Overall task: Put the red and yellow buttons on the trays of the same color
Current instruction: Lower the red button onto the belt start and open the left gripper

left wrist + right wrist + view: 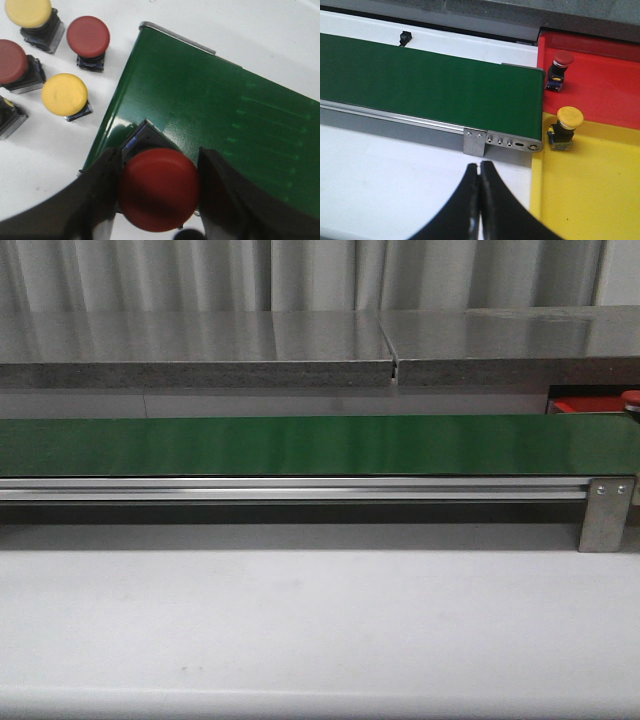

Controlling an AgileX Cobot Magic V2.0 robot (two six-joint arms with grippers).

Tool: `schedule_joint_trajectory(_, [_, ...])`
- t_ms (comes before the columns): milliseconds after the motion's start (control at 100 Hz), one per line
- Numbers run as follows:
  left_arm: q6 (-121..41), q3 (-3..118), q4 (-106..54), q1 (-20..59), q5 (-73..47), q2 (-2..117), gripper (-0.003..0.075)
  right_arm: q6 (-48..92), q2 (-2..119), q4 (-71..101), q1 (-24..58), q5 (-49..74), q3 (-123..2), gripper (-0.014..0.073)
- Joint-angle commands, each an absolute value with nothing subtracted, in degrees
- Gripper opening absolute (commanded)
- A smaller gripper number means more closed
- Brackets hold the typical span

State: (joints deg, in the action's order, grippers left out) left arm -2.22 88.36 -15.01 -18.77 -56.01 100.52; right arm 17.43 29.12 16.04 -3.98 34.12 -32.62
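In the left wrist view my left gripper [159,167] is shut on a red button [159,192], with its dark fingers against both sides of the cap. It holds the button over the end of the green belt [215,115]. Beside that belt end, loose buttons stand on the white table: two yellow [28,12] [64,94] and two red [88,36] [12,61]. My right gripper [480,167] is shut on nothing above the white table, near the belt's other end. There a red button [562,60] stands in the red tray [605,90] and a yellow button [569,118] in the yellow tray [590,195].
The long green belt [300,445] runs across the front view on a metal rail [300,488] with a bracket [605,512] at its right end. A sliver of the red tray [585,403] shows behind it. Another button [7,117] shows partly at the left wrist view's edge.
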Motion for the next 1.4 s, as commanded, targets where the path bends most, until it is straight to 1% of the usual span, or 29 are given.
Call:
schedule_joint_trajectory(0, [-2.21,89.86,-16.35,-17.57,-53.48,99.05,0.0150,17.84,29.15,16.86,-3.92,30.34,-34.13,-0.0118])
schedule_joint_trajectory(240, [-2.21,89.95,-17.82,-17.57,-55.44,101.83,0.0166,17.84,29.15,16.86,-3.92,30.34,-34.13,-0.0118])
schedule_joint_trajectory(300, [-2.34,89.95,-17.82,-17.57,-55.32,102.41,0.0196,17.84,29.15,16.86,-3.92,30.34,-34.13,-0.0118])
schedule_joint_trajectory(370, [-2.34,89.95,-17.82,-17.57,-54.72,102.53,0.0276,17.84,29.15,16.86,-3.92,30.34,-34.13,-0.0118])
schedule_joint_trajectory(390, [-2.34,89.95,-17.82,-17.57,-54.49,102.53,0.0321,17.84,29.15,16.86,-3.92,30.34,-34.13,-0.0118])
schedule_joint_trajectory(400, [-2.34,89.95,-17.82,-17.57,-54.44,102.53,0.0321,17.84,29.15,16.86,-3.92,30.34,-34.13,-0.0118])
schedule_joint_trajectory(420, [-2.34,89.95,-17.85,-17.57,-54.32,102.53,0.0370,17.84,29.15,16.86,-3.92,30.34,-34.13,-0.0118])
schedule_joint_trajectory(440, [-2.34,89.98,-17.85,-17.57,-54.32,102.53,0.0395,17.84,29.15,16.86,-3.92,30.34,-34.13,-0.0118])
schedule_joint_trajectory(460, [-2.34,89.98,-17.85,-17.57,-54.32,102.53,0.0444,17.84,29.15,16.86,-3.92,30.34,-34.13,-0.0118])
schedule_joint_trajectory(470, [-2.34,89.98,-17.85,-17.57,-54.32,102.53,0.0444,17.84,29.15,16.86,-3.92,30.34,-34.13,-0.0118])
schedule_joint_trajectory(480, [-2.34,90.08,-17.85,-17.57,-54.32,102.53,0.0477,17.84,29.15,16.86,-3.92,30.34,-34.13,-0.0118])
schedule_joint_trajectory(530, [-2.34,90.08,-17.85,-17.57,-54.32,102.53,0.0537,17.84,29.15,16.86,-3.92,30.34,-34.13,-0.0118])
schedule_joint_trajectory(570, [-2.34,90.21,-18.12,-17.57,-54.32,102.53,0.0559,17.84,29.15,16.86,-3.92,30.34,-34.13,-0.0118])
schedule_joint_trajectory(690, [-2.34,91.50,-18.89,-17.57,-54.82,102.53,0.0564,17.84,29.15,16.86,-3.92,30.34,-34.13,-0.0118])
schedule_joint_trajectory(990, [-2.34,99.07,-19.93,-17.79,-57.87,101.63,0.0564,17.84,29.15,16.86,-3.92,30.34,-34.13,-0.0118])
schedule_joint_trajectory(1090, [-2.34,99.63,-19.79,-18.58,-58.27,101.60,0.0564,17.84,29.15,16.86,-3.92,30.34,-34.13,-0.0118])
schedule_joint_trajectory(1390, [-2.92,99.29,-19.68,-26.61,-60.64,101.60,0.0564,17.84,29.15,16.86,-3.92,30.34,-34.13,-0.0118])
